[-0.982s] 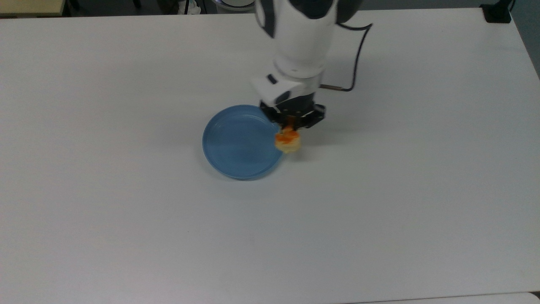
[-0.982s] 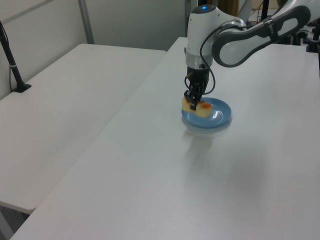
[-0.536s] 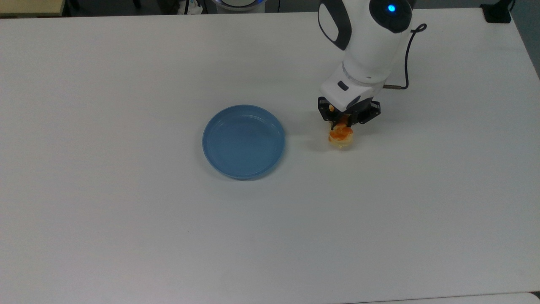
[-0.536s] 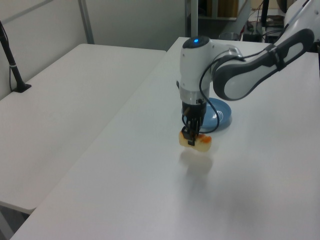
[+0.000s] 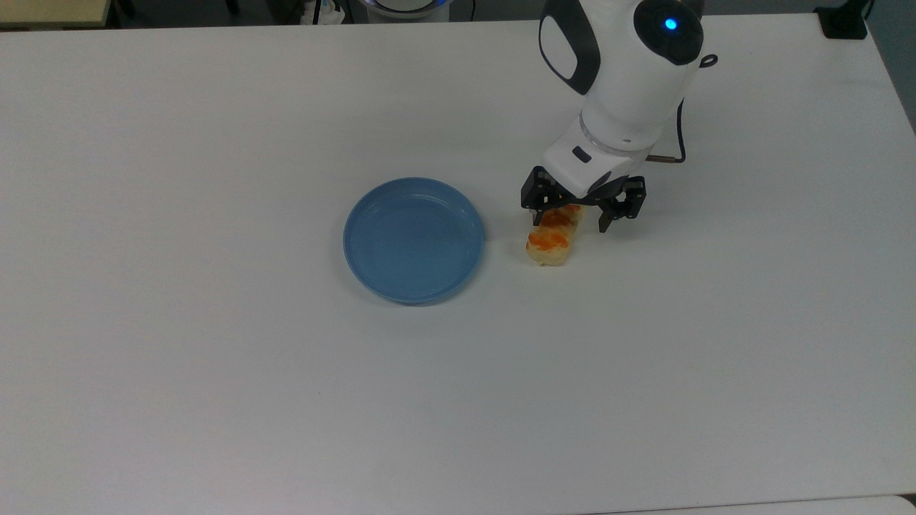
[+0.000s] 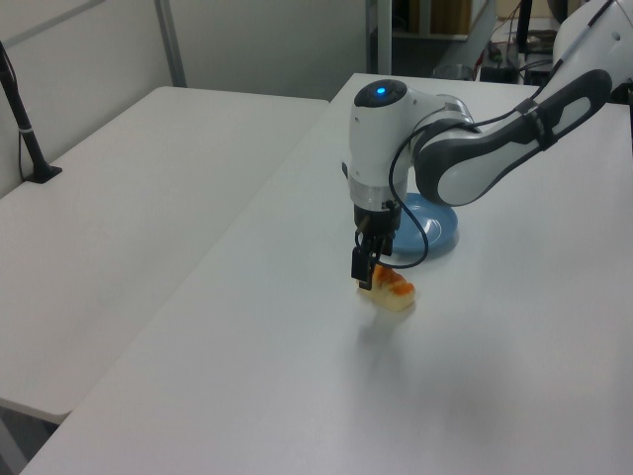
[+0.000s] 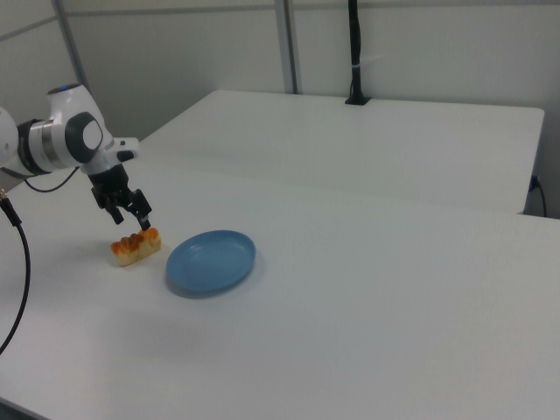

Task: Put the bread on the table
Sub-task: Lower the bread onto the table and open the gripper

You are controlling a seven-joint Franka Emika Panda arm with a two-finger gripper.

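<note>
The bread [image 5: 551,236] lies on the table [image 5: 215,400], just right of the blue plate [image 5: 413,239] in the top view and apart from the plate's rim. The gripper [image 5: 577,214] stands directly above the loaf's far end with its jaws spread, one finger on each side of the loaf and pinching nothing. In the right view the gripper [image 7: 129,210] sits just above the bread [image 7: 136,248], which rests flat with its browned bumps upward.

The step in hand appears to be the release and retreat. To do it well, raise the gripper straight up with the jaws wide, so that neither finger drags or tips the loaf. Avoid any sideways travel until the fingertips are above the bumps.

Open tabletop surrounds the loaf on the near and right sides in the top view. The plate is the only nearby obstacle, and all table edges are well apart from the loaf.
</note>
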